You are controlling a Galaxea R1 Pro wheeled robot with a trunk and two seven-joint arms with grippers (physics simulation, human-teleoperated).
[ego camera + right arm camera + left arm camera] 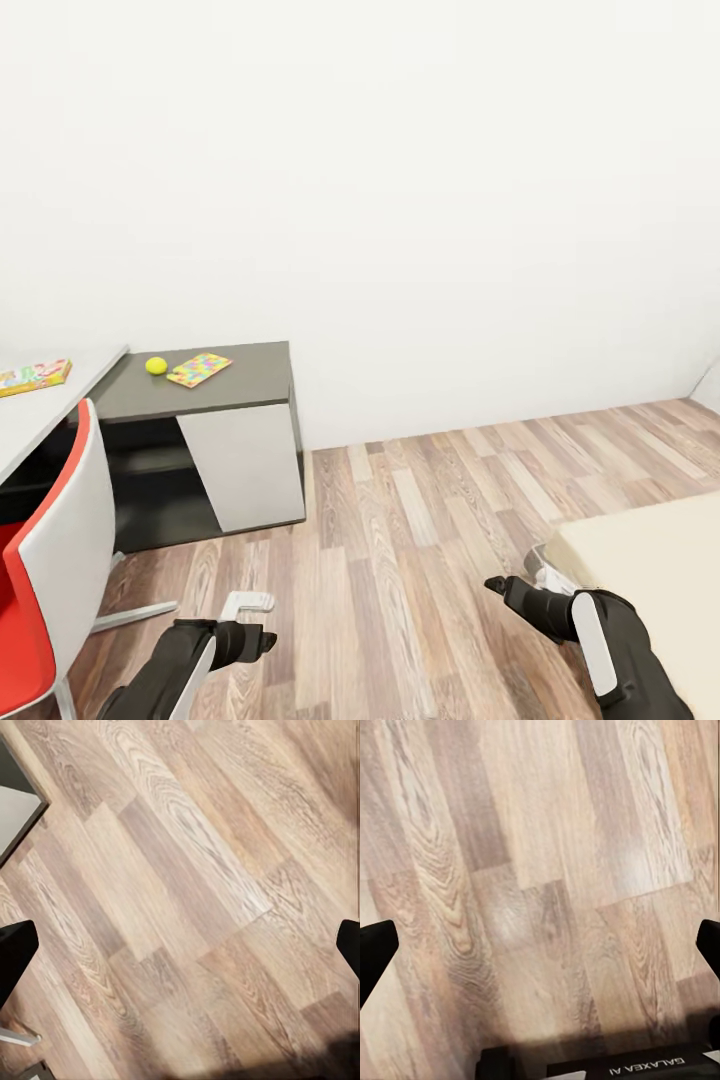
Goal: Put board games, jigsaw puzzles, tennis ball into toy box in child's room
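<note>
The tennis ball [156,365] lies on the table's dark grey lower wing [255,375], touching or almost touching a multicoloured jigsaw puzzle [199,369]. A flat colourful board game [33,376] rests on the pale grey table top [60,405] at the far left. The cream bed [650,560] shows its corner at the lower right. The toy box is out of view. My left gripper [262,620] [540,952] and right gripper [515,572] [180,949] hang low over the wood floor, both open and holding nothing, well short of the table.
A red and white chair [45,570] stands at the left in front of the table, its metal foot [135,615] reaching toward my left arm. A white cabinet door [245,465] closes only the right part of the wing's front. Wood-plank floor [430,520] stretches between table and bed, up to a white wall.
</note>
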